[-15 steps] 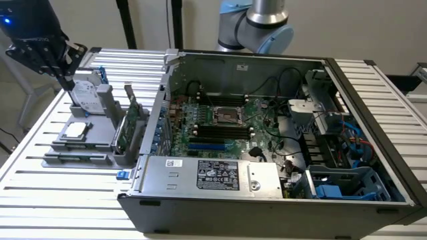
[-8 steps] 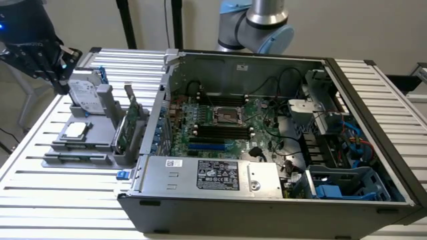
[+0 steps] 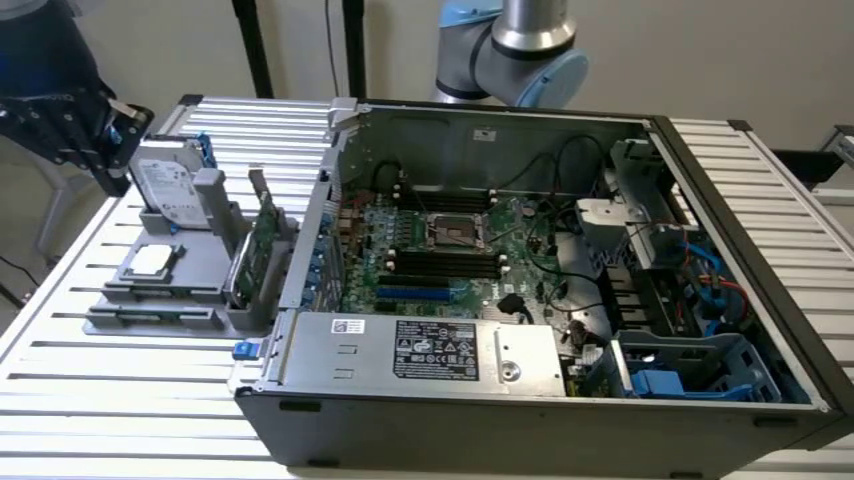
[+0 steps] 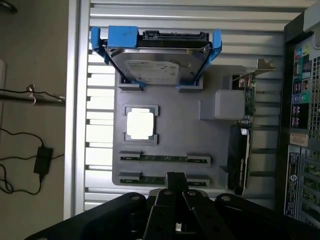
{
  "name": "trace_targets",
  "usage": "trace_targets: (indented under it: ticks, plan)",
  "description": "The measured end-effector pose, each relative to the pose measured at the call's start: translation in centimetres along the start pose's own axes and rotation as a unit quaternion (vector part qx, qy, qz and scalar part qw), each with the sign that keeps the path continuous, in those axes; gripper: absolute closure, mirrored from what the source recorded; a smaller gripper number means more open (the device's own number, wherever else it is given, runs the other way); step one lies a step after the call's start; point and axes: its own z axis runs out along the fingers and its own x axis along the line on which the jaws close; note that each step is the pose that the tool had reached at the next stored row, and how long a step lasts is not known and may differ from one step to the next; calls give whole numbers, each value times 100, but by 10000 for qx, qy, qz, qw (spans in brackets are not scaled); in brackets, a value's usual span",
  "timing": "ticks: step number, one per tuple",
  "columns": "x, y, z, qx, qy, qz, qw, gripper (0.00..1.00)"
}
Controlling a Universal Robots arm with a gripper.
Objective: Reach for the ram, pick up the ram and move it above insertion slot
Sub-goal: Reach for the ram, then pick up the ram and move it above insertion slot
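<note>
I see my black gripper (image 4: 176,181) clenched shut on nothing, hovering above the grey plastic holder tray (image 4: 175,135); the long thin green ram stick (image 4: 150,178) lies slotted there, well below the fingertips.

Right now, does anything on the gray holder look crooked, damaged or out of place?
Nothing stands out. The ram sticks lie straight in their clips on the gray holder, the hard drive sits in its blue bracket, and the expansion card stands on edge.
</note>
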Motion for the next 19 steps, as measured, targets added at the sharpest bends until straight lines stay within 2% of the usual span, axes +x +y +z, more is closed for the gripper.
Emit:
trace_targets:
  ticks: [12, 19]
  plan:
    - [38, -199, 15, 1, 6, -60, 10000, 89]
    - [43, -211, 16, -1, 6, -69, 10000, 89]
